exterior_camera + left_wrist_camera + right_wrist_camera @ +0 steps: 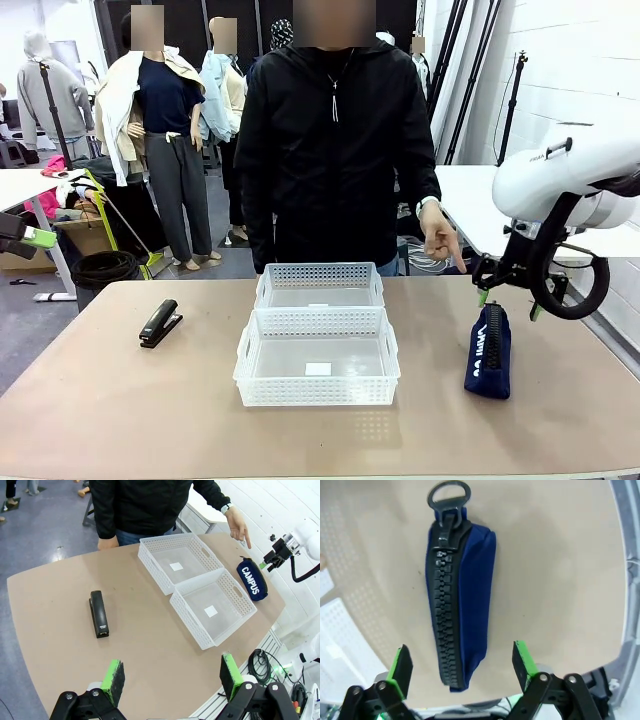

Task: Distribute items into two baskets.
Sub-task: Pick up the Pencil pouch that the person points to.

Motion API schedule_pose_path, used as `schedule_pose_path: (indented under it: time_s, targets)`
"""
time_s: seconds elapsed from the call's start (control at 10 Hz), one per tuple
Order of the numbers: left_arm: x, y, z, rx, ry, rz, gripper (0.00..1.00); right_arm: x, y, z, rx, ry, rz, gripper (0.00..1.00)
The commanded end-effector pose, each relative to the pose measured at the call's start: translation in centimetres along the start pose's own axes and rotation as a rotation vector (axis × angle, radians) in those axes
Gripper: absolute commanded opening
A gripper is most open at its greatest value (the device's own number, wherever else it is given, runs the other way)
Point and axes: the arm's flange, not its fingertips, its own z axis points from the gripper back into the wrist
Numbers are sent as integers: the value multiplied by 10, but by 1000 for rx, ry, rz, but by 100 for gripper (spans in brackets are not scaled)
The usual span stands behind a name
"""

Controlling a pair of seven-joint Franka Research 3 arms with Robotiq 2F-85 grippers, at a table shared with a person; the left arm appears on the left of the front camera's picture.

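Observation:
The navy pouch [489, 351] with white "CAMPUS" lettering [251, 579] lies on the table's right side, its black zip facing up [457, 605]. My right gripper [510, 303] hovers just above the pouch's far end, open, green pads [522, 665] on either side of it with a gap to each. The black stapler [160, 322] lies at the left of the table [99, 613]. Two white lattice baskets stand in the middle, one near [317, 357] and one far [319, 284]; both are empty. My left gripper [170, 676] is open, high above the near table edge.
A person in a black jacket stands at the far edge, one hand [440, 237] pointing down towards the pouch [240, 527]. The table's right edge [620, 580] is a strip of bare tabletop away from the pouch. Open tabletop lies between the stapler and the baskets.

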Motion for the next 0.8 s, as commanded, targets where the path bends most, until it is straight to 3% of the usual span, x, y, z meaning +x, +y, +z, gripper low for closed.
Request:
schedule_pose_path:
  time_s: [0.0,0.7]
  targets:
    - [-1,2,1,-17,-14,-9,100,-5,3,-18,-30,-20,-32,100]
    - [-1,2,1,-17,-14,-9,100,-13,8,-66,-41,16,-24,100]
